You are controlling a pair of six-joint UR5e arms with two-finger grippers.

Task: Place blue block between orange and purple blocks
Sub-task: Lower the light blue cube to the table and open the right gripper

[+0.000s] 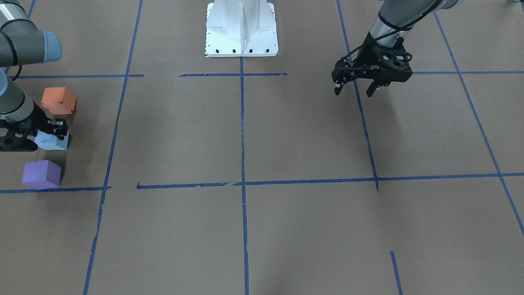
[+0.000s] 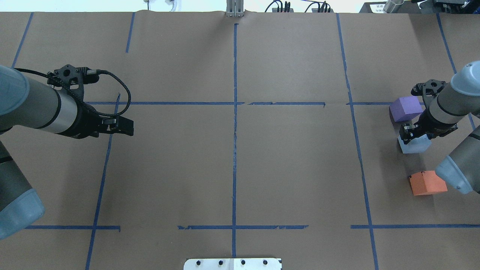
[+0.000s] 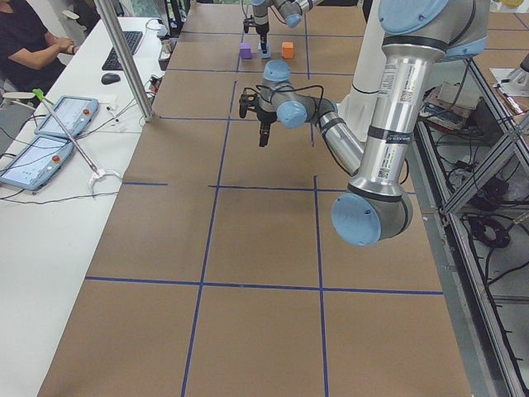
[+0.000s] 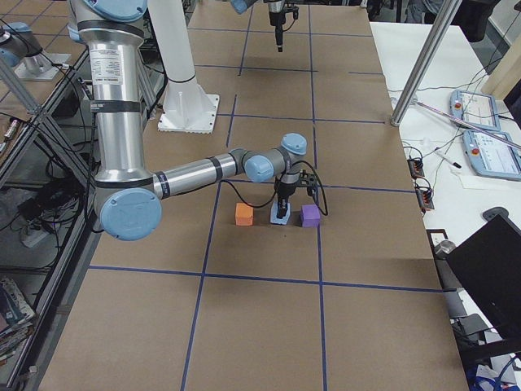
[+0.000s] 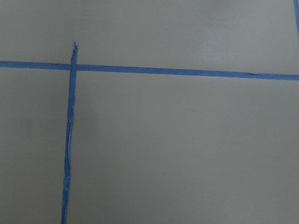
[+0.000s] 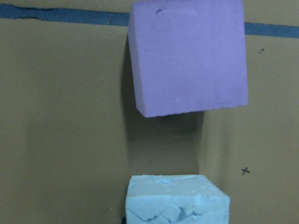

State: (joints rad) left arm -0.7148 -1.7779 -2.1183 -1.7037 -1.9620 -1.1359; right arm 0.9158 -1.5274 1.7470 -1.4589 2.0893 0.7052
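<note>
Brown paper is covering the table (image 2: 292,168), and we are seeing blue tape lines (image 2: 234,150) dividing it into large squares. At the robot's right end, three foam cubes are sitting in a row on the paper. The orange block (image 2: 427,183) is lying nearest the robot and the purple block (image 2: 405,108) farthest. The pale blue block (image 2: 415,144) is resting between them, with bare paper showing on either side of it.

The right gripper (image 1: 62,129) is pointing down at the top of the blue block. Its fingers are clamping the block, though the arm is hiding part of the contact. The right wrist camera is showing the blue block's chipped top at the bottom edge and the purple block beyond it.

Well apart, on the robot's left half, the left gripper (image 1: 354,89) is hanging above the paper with its fingers spread and nothing between them. The robot's white base plate (image 1: 241,28) is sitting at the near middle edge.
</note>
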